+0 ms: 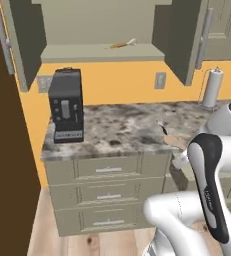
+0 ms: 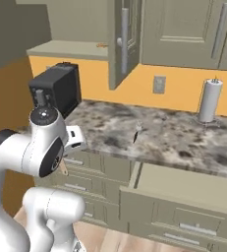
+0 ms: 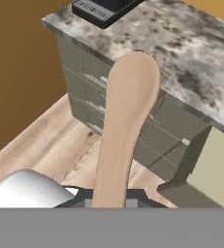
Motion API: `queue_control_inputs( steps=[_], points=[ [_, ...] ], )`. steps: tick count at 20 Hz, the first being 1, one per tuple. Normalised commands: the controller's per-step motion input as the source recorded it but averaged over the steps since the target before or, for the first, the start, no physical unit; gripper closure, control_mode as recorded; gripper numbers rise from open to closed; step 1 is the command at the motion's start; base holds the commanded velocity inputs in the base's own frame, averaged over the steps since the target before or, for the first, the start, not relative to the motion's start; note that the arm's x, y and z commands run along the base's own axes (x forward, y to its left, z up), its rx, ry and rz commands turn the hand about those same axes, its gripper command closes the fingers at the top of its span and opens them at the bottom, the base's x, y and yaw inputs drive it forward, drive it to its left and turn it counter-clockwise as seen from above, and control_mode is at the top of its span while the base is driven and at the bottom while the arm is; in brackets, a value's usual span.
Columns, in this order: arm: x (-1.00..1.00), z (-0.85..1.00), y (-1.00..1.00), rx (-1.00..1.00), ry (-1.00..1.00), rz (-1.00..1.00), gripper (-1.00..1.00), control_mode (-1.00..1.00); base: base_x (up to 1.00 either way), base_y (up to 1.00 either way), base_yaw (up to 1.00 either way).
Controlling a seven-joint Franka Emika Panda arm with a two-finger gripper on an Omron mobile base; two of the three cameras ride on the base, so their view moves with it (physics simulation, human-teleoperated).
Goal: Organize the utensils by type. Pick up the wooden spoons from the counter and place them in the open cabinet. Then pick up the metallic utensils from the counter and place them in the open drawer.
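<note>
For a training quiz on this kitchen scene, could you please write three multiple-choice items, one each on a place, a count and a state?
1. Where does the orange-brown wooden spoon lie?
A. on the open cabinet's shelf
B. in the drawer
C. on the floor

2. How many closed drawer fronts are stacked below the coffee machine?
A. one
B. three
C. five

3. What is the gripper doing?
A. open over the counter
B. shut on a fork
C. shut on the plain wooden spoon

Answers: 1 A, it rests on the shelf toward the back. 2 B, three handled fronts show in the left base view. 3 C, the hand view shows the spoon rising from between the fingertips.
</note>
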Motion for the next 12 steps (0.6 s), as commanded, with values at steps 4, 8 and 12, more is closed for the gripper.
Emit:
queue_control_inputs(
  steps=[4, 8, 12],
  points=[
    [0.00, 0.00, 0.00, 0.00, 0.00, 0.00, 1.00, 1.00, 0.00, 0.85, 0.03],
    [0.00, 0.00, 0.00, 0.00, 0.00, 0.00, 1.00, 1.00, 0.14, 0.63, -0.02],
    [0.00, 0.00, 0.00, 0.00, 0.00, 0.00, 1.00, 1.00, 0.43, 0.35, -0.03]
  ],
)
